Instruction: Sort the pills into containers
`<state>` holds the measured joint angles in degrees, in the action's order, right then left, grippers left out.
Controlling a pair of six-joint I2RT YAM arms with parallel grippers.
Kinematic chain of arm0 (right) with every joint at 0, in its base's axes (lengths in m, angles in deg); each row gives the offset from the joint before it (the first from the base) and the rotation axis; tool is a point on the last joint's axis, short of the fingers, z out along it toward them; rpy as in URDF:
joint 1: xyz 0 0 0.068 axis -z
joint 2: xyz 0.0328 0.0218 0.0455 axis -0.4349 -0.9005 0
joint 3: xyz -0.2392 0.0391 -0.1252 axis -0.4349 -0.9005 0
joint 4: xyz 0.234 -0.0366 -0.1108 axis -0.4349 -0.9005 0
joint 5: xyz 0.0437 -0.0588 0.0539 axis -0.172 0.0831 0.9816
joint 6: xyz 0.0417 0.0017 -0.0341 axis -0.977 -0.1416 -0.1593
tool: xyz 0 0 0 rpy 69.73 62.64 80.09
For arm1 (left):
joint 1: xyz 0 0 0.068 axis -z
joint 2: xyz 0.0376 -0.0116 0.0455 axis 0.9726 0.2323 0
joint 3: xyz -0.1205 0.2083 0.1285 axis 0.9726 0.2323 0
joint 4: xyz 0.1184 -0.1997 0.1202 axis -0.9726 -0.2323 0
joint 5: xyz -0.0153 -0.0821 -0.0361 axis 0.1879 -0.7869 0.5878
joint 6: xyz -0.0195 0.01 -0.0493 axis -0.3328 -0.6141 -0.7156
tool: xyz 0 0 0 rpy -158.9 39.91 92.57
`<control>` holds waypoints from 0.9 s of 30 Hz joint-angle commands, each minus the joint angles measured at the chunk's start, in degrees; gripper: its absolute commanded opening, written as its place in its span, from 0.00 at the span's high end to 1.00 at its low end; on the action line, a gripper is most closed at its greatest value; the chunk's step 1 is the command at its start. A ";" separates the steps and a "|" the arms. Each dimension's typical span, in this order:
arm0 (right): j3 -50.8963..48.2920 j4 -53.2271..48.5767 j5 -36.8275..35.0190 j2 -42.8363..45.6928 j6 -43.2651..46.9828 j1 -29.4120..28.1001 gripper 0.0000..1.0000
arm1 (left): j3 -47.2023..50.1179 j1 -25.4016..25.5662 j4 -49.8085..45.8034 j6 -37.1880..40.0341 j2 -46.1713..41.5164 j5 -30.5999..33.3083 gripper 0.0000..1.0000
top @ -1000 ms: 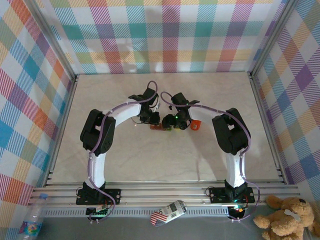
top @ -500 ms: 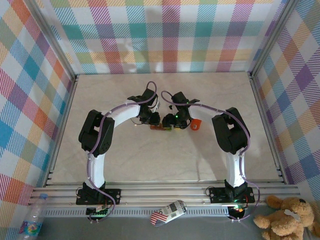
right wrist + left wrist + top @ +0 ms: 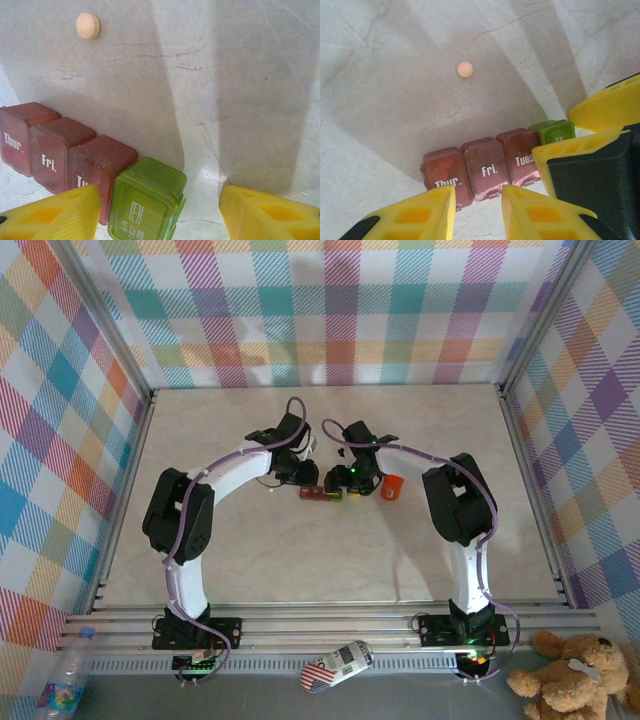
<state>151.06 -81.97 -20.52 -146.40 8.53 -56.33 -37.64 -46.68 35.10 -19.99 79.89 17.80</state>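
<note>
The left gripper [image 3: 478, 191] hangs low over the table [image 3: 390, 110], its jaws clenched to a narrow gap with nothing between them. Well ahead of those jaws, a little left of the gap, a single round peach pill [image 3: 465, 69] lies loose on the table. Just past the tips sits the containers [image 3: 490, 167] strip, four joined boxes in a row. The Thur. box [image 3: 442, 175] is by the finger on the left of that wrist view. The Fri. box [image 3: 487, 167] is in line with the gap, and the Tues box [image 3: 520, 157] comes next, by the other finger. The green box [image 3: 554, 132] ends the row. Orange blotches show through the Thur. lid; I cannot tell what they are.

The right gripper [image 3: 160, 189] stands over the green end, its jaws partly closed but still well apart. The green box, marked SUN, sits between them. It is close to the finger at the left of the right wrist view and well apart from the other. Whether the near finger touches the row I cannot tell. From these jaws the pill lies far ahead and off to the left.

In the top view the two grippers are close together over the strip. An orange bottle [image 3: 393, 486] sits just outside the right gripper, on the side away from the strip.
</note>
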 commanded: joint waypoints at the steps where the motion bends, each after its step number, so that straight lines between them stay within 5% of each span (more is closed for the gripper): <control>1: 1.16 2.93 -3.00 -2.50 0.17 1.19 0.34 | 2.50 0.25 1.07 -1.42 -0.58 -1.29 0.70; 27: 2.03 2.70 -2.58 -3.09 -0.05 1.62 0.34 | 4.33 1.40 3.73 -2.27 4.07 -0.90 0.70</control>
<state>151.51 -82.35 -20.08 -146.75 8.51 -56.11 -33.94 -45.78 39.13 -21.85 82.58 16.75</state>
